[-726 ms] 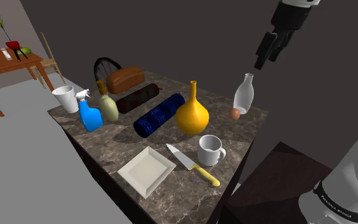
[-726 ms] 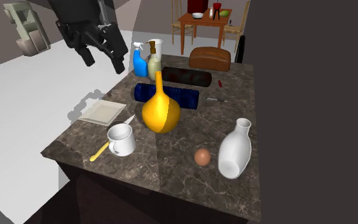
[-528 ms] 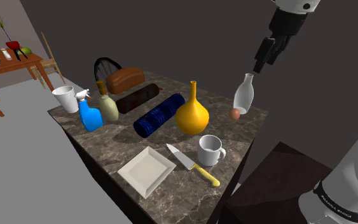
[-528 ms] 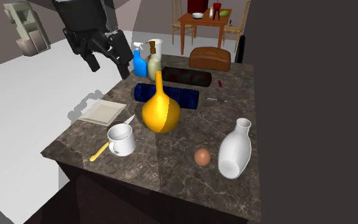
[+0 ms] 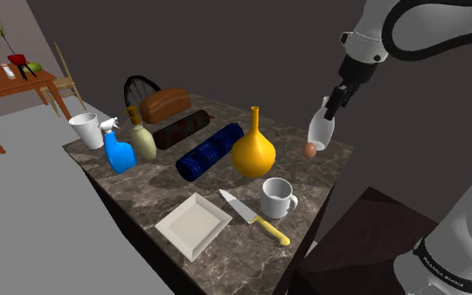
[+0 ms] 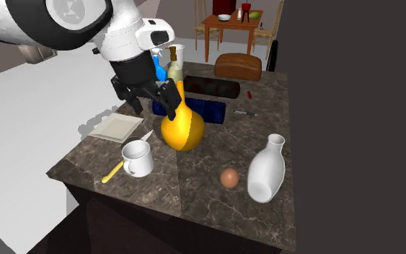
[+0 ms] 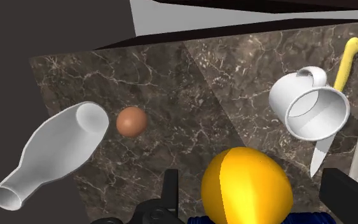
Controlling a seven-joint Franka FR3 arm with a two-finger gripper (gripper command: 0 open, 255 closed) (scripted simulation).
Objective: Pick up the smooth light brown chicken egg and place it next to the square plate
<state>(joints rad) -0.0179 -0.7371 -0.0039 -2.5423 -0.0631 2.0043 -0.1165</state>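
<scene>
While gripper (image 6: 153,101) hangs with fingers (image 7: 170,191) apart, egg (image 7: 131,121) lies on table (image 7: 190,83) well below, outside the finger gap; looks near-round, long axis unclear.

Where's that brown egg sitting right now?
On the marbled table, at the shoulder view's right, the egg lies beside the white vase.

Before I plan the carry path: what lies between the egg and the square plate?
In the second exterior view, the white mug and the knife lie between egg and plate.
</scene>
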